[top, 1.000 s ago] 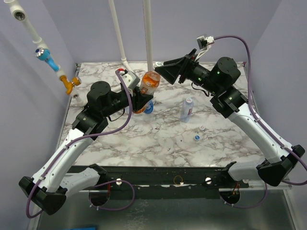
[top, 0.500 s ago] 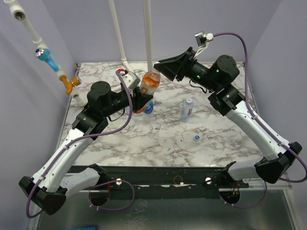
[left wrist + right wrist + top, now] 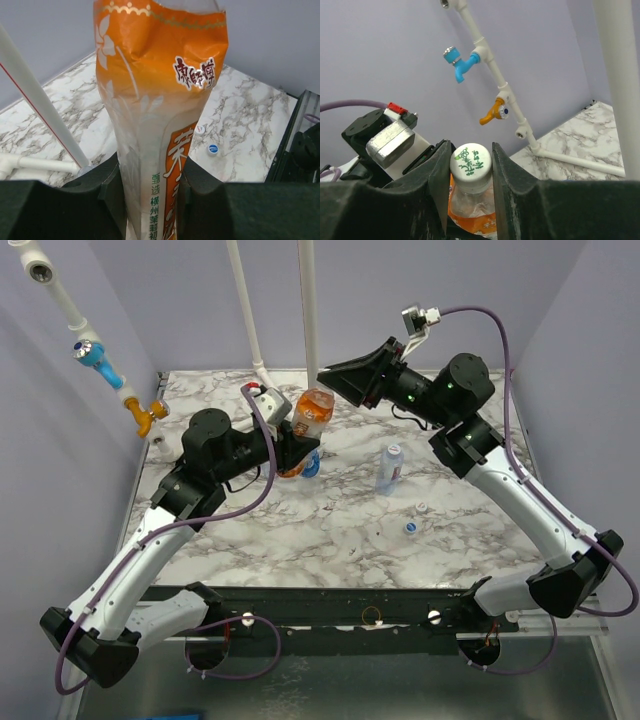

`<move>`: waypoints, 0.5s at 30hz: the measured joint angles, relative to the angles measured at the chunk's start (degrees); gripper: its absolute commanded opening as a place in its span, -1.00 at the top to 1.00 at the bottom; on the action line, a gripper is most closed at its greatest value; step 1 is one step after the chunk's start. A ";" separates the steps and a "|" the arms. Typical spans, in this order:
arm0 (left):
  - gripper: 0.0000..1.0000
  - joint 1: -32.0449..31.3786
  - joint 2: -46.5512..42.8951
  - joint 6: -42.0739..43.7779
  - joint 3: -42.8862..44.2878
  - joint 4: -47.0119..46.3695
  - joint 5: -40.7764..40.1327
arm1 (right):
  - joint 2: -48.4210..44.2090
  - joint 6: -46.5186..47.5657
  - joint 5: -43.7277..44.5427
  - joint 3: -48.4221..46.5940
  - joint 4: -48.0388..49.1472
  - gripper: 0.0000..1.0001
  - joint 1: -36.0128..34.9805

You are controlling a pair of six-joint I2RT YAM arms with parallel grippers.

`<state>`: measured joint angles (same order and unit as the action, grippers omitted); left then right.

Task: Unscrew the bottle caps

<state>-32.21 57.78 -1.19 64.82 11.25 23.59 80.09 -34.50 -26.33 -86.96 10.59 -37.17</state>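
An orange-labelled bottle (image 3: pixel 312 416) is held up off the marble table (image 3: pixel 250 530), with my left gripper (image 3: pixel 296 448) shut round its body (image 3: pixel 160 100). Its white cap (image 3: pixel 471 161), printed in green, sits between the fingers of my right gripper (image 3: pixel 470 147), which is shut on it from the back right (image 3: pixel 326 376). A clear bottle with a blue label (image 3: pixel 391 467) rests mid-table. It lies near two loose caps (image 3: pixel 422 507) (image 3: pixel 409 527); the left wrist view shows the same two caps (image 3: pixel 200 128) (image 3: pixel 213 149).
White pipes (image 3: pixel 309 310) rise at the back of the table. A slanted pipe on the left wall carries a blue tap (image 3: pixel 90 352) and an orange valve (image 3: pixel 148 416). Something blue (image 3: pixel 311 467) lies under the held bottle.
My right gripper has closed from open onto the orange bottle's cap, and its arm has shifted slightly left. The left gripper and the bottle have stayed put.
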 measured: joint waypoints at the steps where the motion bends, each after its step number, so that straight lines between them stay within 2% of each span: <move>1: 0.67 0.04 -0.02 -0.24 0.02 -0.07 0.83 | -0.15 0.02 -0.92 0.46 0.94 0.99 0.09; 5: 0.74 0.39 -0.28 -2.62 0.39 0.37 7.87 | -1.97 0.02 -7.61 3.72 6.88 0.99 0.85; 9: 0.76 0.35 -0.46 -6.56 1.57 0.37 19.69 | -3.06 -1.25 -18.53 4.59 14.21 0.99 1.03; 15: 0.84 0.22 -1.36 -10.40 1.97 0.85 33.05 | -2.78 -8.94 -32.72 5.99 28.33 0.99 0.98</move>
<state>-31.99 56.42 -11.60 66.78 12.10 56.64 77.32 -43.44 -59.05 -80.97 38.92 -36.18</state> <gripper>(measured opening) 0.342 0.342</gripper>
